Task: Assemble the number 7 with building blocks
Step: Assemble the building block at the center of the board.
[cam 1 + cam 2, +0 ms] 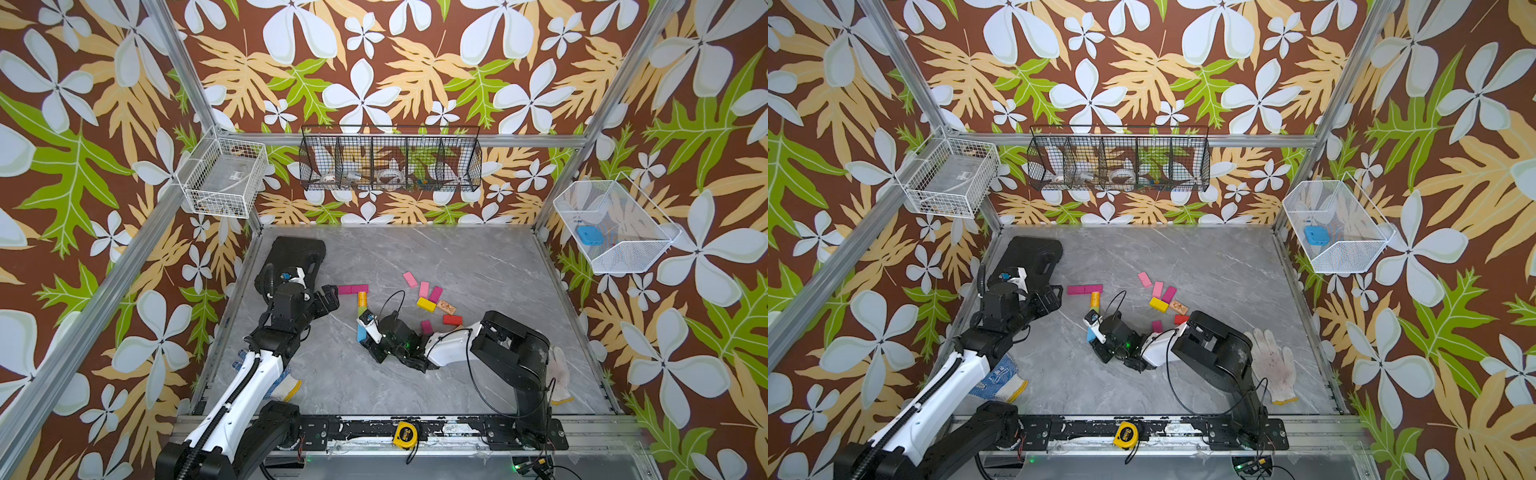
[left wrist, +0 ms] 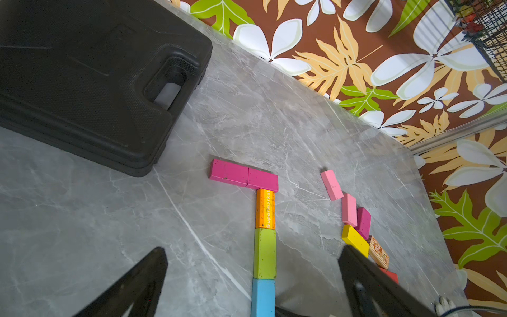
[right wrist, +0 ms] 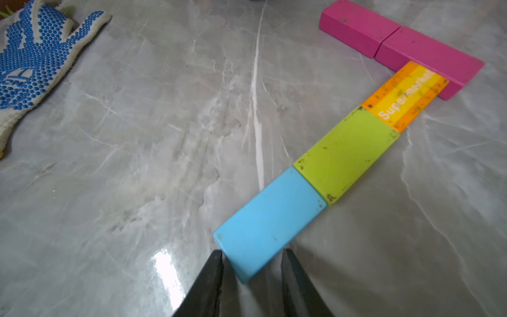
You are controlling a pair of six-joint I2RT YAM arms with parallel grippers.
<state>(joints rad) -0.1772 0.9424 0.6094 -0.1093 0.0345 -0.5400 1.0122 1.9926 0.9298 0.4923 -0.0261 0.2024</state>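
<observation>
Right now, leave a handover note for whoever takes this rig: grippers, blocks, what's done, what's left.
Grippers: left gripper open, empty, near the top bar's end; right gripper part open at the free end of the blue block, which lies flat.
Blocks: two magenta blocks form the top bar; orange block, green block and blue make the stem; spare blocks lie apart.
Done: the 7 looks complete.
Left: retreat.
</observation>
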